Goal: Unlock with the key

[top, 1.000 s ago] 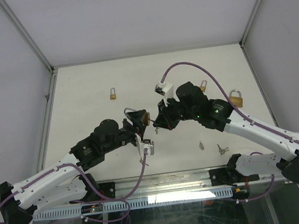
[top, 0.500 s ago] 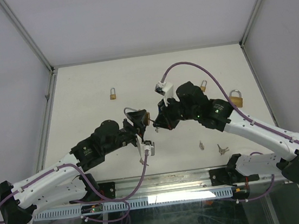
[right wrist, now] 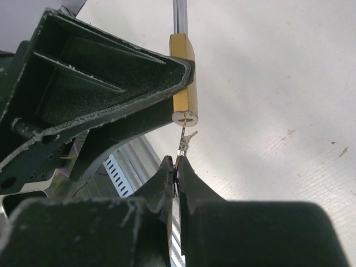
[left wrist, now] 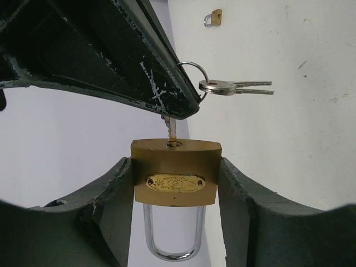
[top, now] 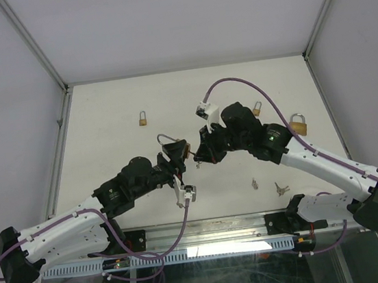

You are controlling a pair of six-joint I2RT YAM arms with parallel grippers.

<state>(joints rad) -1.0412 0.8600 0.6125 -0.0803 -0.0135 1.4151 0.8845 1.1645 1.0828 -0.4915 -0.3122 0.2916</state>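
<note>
Two robot arms meet over a white table (top: 102,111) in an attempt to unlock a brass padlock (left wrist: 175,172). It is held clear of the table surface between them. The left gripper (top: 180,151) is clamped on the padlock's two narrow sides, leaving the keyway face and the steel shackle (left wrist: 169,233) uncovered. Just above that face in the left wrist view, the right gripper (right wrist: 176,164) is pinched tight on the head of the key (left wrist: 172,132). The key's tip sits in the keyway, with part of the blade showing. A ring (left wrist: 192,75) carrying two spare keys (left wrist: 236,87) hangs just beside the padlock, off the key's head.

The padlock looks dense, rigid and smooth-sided. It is likely to slide or rotate in the pads under a turning load, so the side grip on the body seems right (the shackle needs room to spring out). The key is thin and stiff but small. It is best taken flat across its head, and the blade probably needs to go fully into the padlock before any twist. A turn made off-axis could bend the blade or pull it from the pinch. Well apart from the padlock, a smaller lock (top: 143,119) lies on the table.
</note>
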